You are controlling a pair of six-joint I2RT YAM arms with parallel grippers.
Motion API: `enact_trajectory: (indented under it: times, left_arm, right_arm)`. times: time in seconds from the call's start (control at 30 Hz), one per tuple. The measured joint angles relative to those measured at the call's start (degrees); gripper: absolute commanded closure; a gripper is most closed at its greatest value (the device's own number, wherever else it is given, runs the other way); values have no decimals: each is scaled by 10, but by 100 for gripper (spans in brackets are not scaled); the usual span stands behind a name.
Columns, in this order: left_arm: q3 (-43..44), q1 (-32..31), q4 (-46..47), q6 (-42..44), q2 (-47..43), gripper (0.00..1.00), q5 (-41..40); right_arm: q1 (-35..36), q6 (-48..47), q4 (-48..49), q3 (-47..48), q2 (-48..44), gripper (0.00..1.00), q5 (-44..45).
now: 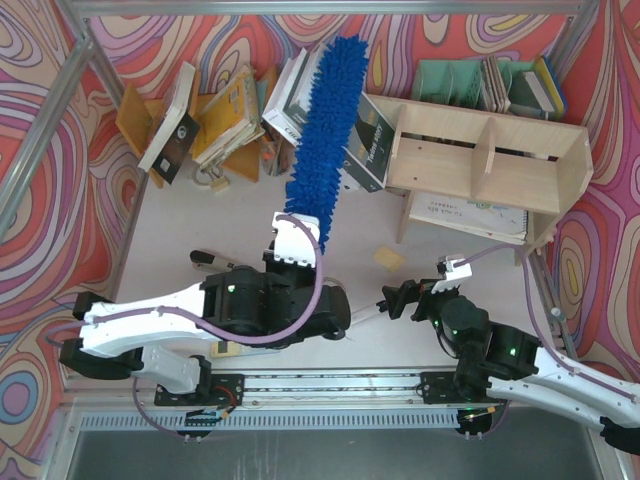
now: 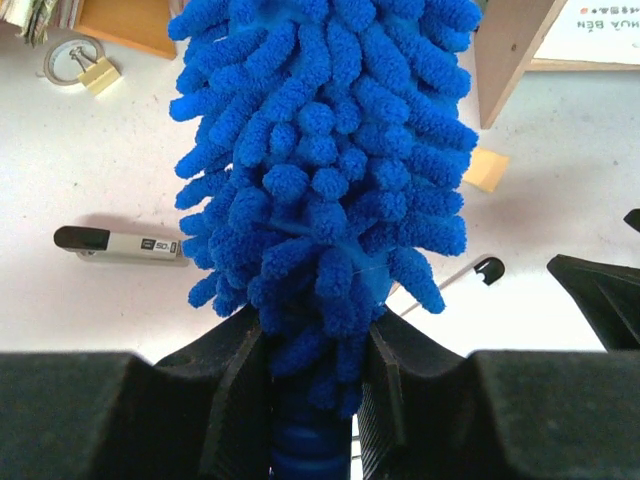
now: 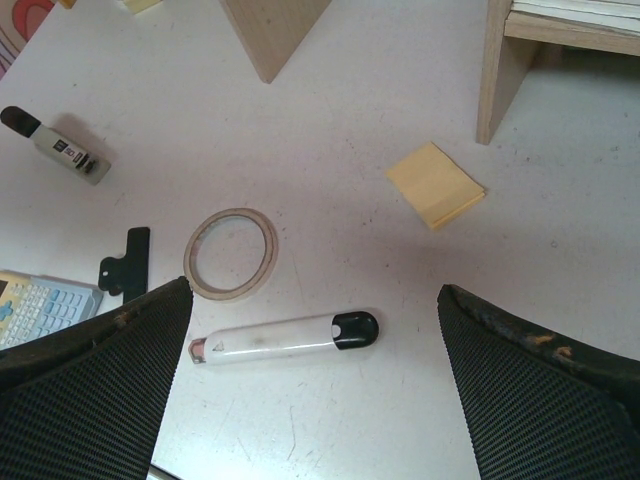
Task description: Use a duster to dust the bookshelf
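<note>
Only left wrist view shows jaws pinching duster [image 2: 320, 180].

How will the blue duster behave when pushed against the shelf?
Probably light and fairly stiff-cored: the duster juts straight from the left pincer without drooping. Its fluffy strands likely squash softly on contact.

Desk [image 1: 180, 225] is matte white, lightly scuffed, boxed in on three sides by wall panels [image 1: 40, 60] printed with red, pink, purple and blue swirls. Aluminium frame bars [image 1: 47, 135] run along the panel edges. Lighting even — shadows soft and short.
</note>
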Motion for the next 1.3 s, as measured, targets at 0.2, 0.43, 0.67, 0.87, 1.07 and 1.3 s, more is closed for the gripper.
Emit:
enact_trajectory:
  times: [0.2,0.43,0.67,0.87,1.07,1.3]
  left_arm:
    - [-2,23,13,7,22,100,21]
    - [-15,32,31,13,24,100,34]
    - [-29,33,60,33,49,100,63]
    - [-30,33,98,58,88,100,108]
    - [-29,33,99,69,91,100,103]
    - [-28,42,79,66,31,100,58]
  right_arm:
    - [0,0,0,0,-12,3,2]
    - [0,0,0,0,-30,3,9]
    - [0,0,0,0,-16,3,11]
    - [0,0,0,0,0,3,11]
    - [0,0,0,0,-9,3,11]
    - [0,1,0,0,-17,3,12]
